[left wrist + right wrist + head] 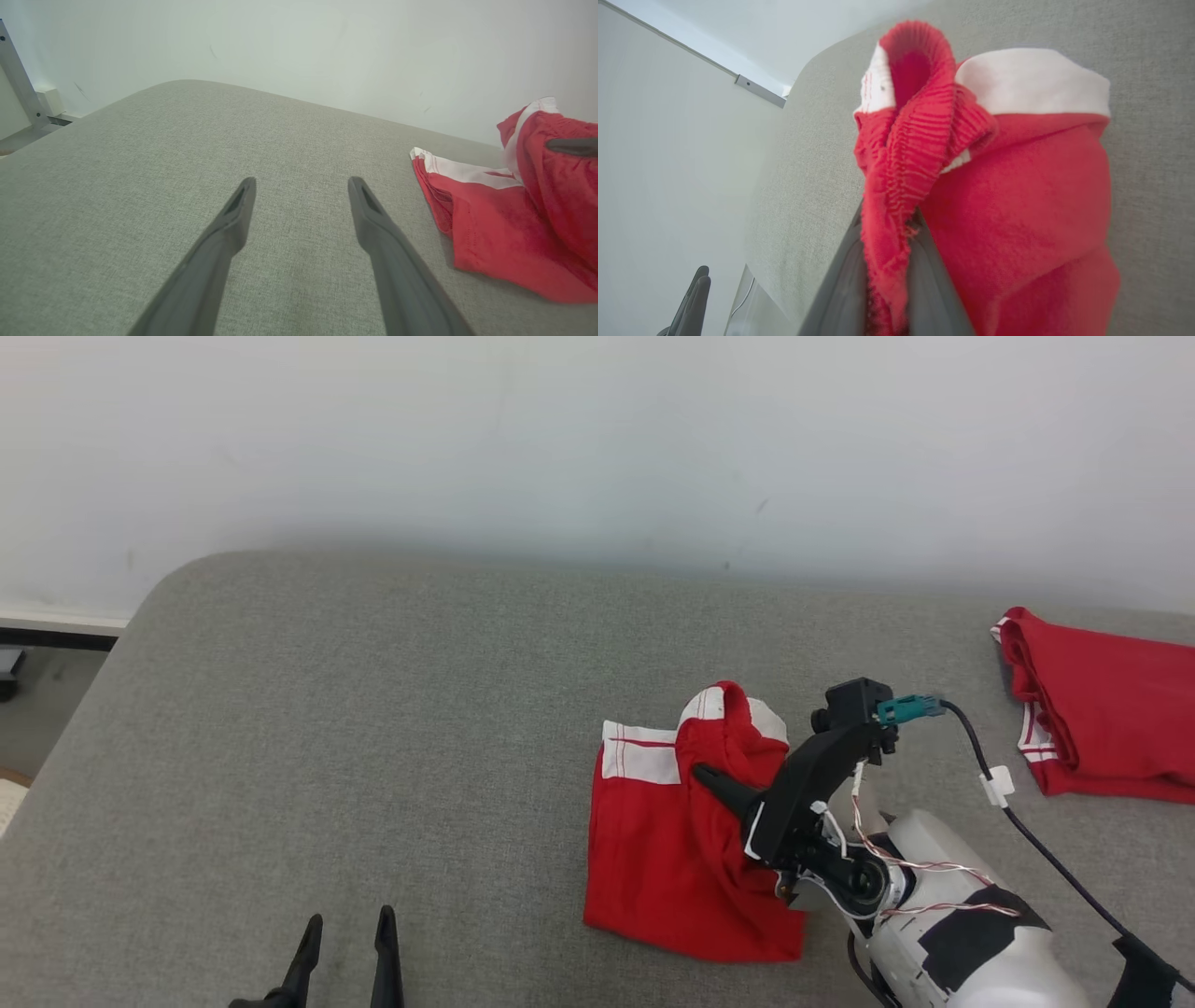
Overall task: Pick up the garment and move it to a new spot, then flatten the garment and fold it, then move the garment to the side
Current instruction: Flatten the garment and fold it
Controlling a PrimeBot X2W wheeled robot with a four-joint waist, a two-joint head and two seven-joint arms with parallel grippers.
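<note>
On the grey fabric-covered tabletop [373,709], right of centre and toward the near edge in the head view, lies the red garment [653,859], shorts-like, with a white band along its far edge. Most of it rests flat on the cloth surface, but its right portion is drawn up into a raised, bunched fold. The right hand [709,782] reaches into that fold from the right, fingers pointing left, and is closed on the garment. In the right wrist view the ribbed red waistband [915,140] is pinched between the two dark fingers [840,280], and the rest of the fabric hangs beside them against the grey surface. The left hand [348,919] sits at the bottom edge of the head view, well apart from the garment and to its left. Its fingers stand wide apart and hold nothing, and in the left wrist view they hover over bare grey surface with the garment off to the right. A second red garment [1102,709] with white trim lies at the far right edge of the tabletop, apart from the first, in a compact folded heap. A black cable [980,756] runs from a teal connector [907,708] on the right wrist down toward the lower right. A pale wall [597,439] rises behind the tabletop's far edge.
</note>
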